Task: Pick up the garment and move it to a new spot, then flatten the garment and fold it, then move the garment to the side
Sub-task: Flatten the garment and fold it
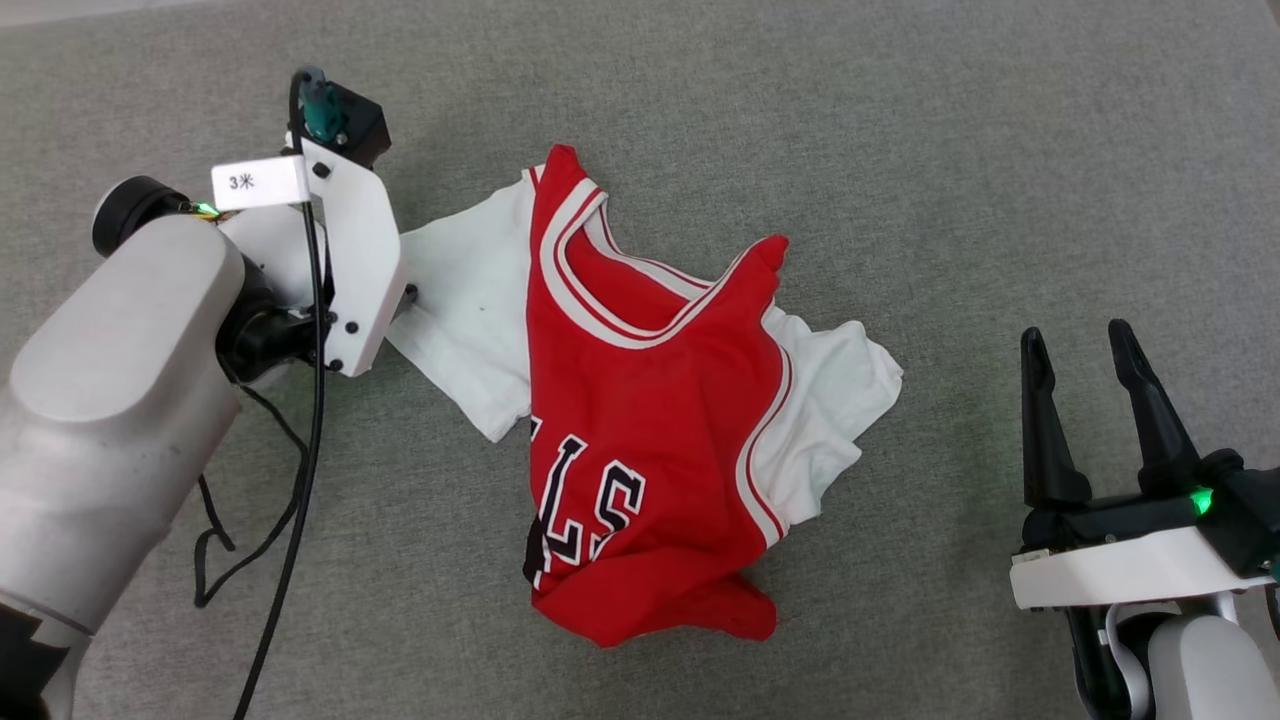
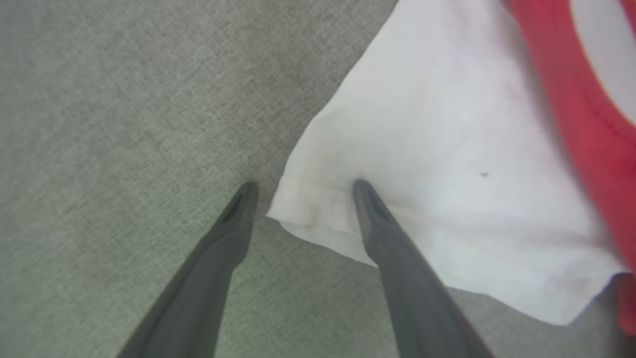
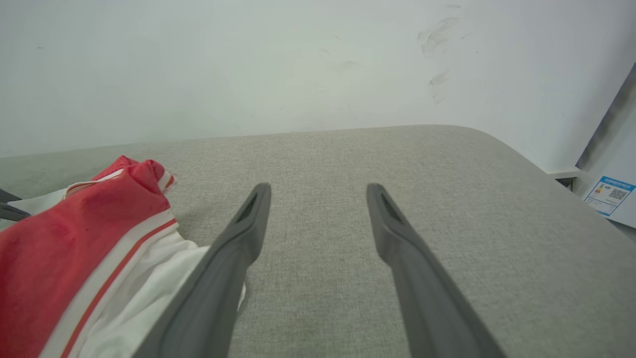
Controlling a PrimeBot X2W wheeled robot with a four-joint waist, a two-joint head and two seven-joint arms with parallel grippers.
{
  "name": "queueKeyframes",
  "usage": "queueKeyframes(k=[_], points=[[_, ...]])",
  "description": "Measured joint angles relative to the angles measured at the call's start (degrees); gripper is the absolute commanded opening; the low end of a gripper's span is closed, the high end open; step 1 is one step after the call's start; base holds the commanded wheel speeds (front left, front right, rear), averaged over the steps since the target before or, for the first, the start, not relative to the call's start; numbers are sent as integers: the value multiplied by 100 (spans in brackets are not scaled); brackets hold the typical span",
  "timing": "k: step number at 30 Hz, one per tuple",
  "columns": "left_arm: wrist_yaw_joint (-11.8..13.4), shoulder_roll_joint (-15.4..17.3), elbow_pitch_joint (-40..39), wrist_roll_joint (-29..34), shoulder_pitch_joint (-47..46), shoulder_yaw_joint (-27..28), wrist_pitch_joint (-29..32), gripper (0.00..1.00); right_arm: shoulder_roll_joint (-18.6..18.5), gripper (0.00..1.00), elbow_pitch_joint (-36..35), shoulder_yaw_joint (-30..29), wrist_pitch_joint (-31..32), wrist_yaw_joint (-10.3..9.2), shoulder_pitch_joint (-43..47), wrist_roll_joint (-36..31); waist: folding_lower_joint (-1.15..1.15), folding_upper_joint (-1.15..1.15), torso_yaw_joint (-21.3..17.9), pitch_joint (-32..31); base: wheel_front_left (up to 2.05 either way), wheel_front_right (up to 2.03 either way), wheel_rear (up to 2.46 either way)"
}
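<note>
Straddling one corner of the garment [image 2: 447,149], left fingers [image 2: 397,268] stand spread.

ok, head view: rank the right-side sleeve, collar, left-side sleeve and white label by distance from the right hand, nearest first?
1. Right-side sleeve, just left of the right hand.
2. Collar, at centre.
3. Left-side sleeve, left of centre.
4. Label, far upper left.

A bare workroom: grey fabric surface [image 3: 348,164], scuffed white wall [image 3: 248,59].
</note>
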Motion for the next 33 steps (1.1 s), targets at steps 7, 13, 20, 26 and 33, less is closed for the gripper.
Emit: queueKeyframes(k=[7, 13, 20, 26, 33], points=[[0, 77, 65, -252, -136, -402, -214, 0, 0, 100, 5, -56, -1, 0, -7, -2, 0, 0, 12, 30, 0, 0, 0], [-1, -37, 36, -426, -162, -535, -1023, 0, 1, 100, 26, -103, -1, 0, 13, -66, 0, 0, 207, -144, 0, 0, 0], [-1, 220, -194, -604, -24, -425, -2028, 0, 0, 100, 57, -196, -1, 0, 209, -124, 0, 0, 545, -516, 0, 0, 0], [100, 766, -168, -927, 787, -311, -2280, 0, 1, 100, 73, -237, -1, 0, 364, -186, -1, 0, 1020, -849, 0, 0, 0], [287, 1132, 208, -1384, 1624, -163, -2376, 0, 1, 100, 80, -196, -1, 0, 391, -215, -1, 0, 1118, -966, 0, 0, 0]])
